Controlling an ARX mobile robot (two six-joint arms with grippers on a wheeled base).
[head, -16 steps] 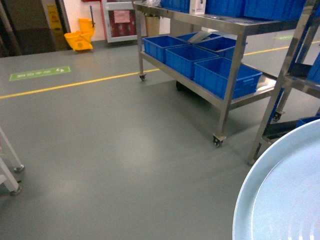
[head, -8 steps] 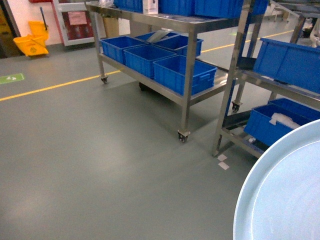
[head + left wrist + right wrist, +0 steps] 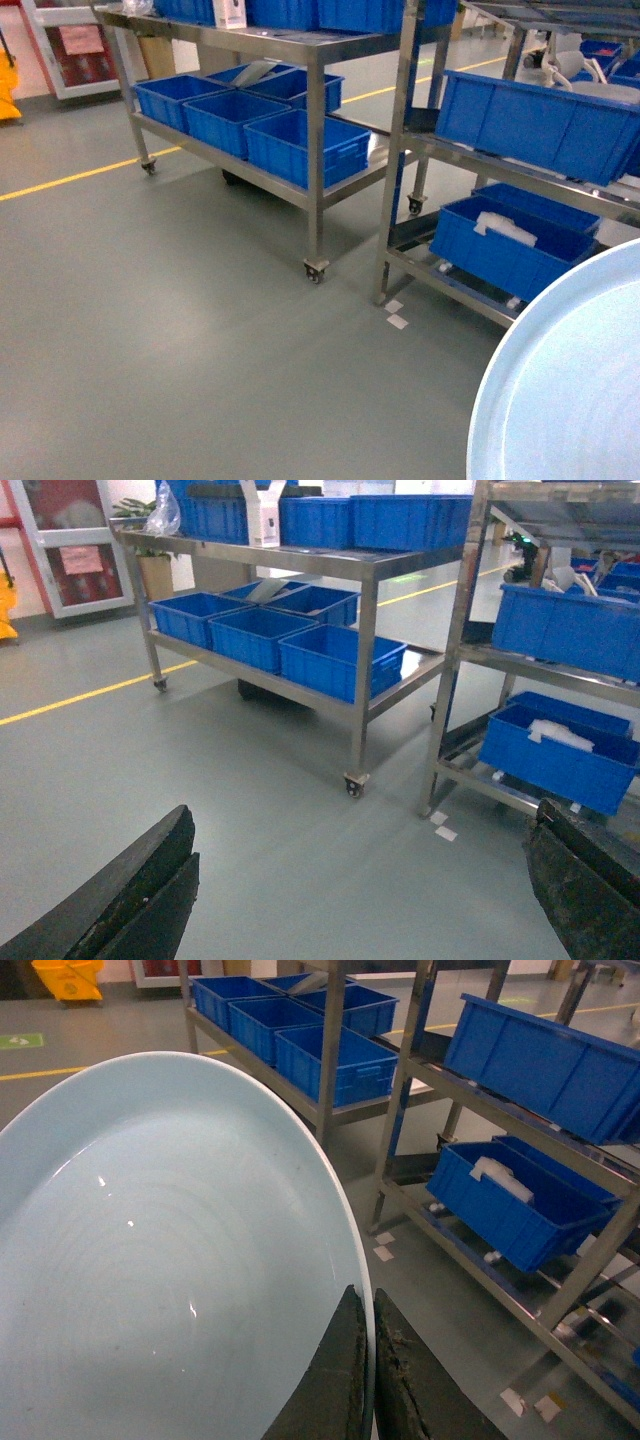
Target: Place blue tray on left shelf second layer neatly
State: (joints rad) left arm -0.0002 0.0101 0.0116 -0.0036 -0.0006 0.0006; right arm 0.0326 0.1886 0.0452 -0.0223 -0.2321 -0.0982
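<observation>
The blue tray (image 3: 150,1260) is held off the grey floor (image 3: 180,330), pinched at its rim by the right gripper (image 3: 368,1380); both fingers are pressed tight on the rim edge, one each side. In the head view the tray (image 3: 570,390) fills the bottom-right corner. The left gripper (image 3: 360,890) is empty, w/ fingers spread wide apart. The left shelf (image 3: 315,150), a stainless rack on casters, stands ahead, well apart from the tray; blue crates (image 3: 300,145) sit along its lower tier. A 2nd rack (image 3: 400,150) stands just beside it, carrying a crate (image 3: 505,240) on the bottom tier.
</observation>
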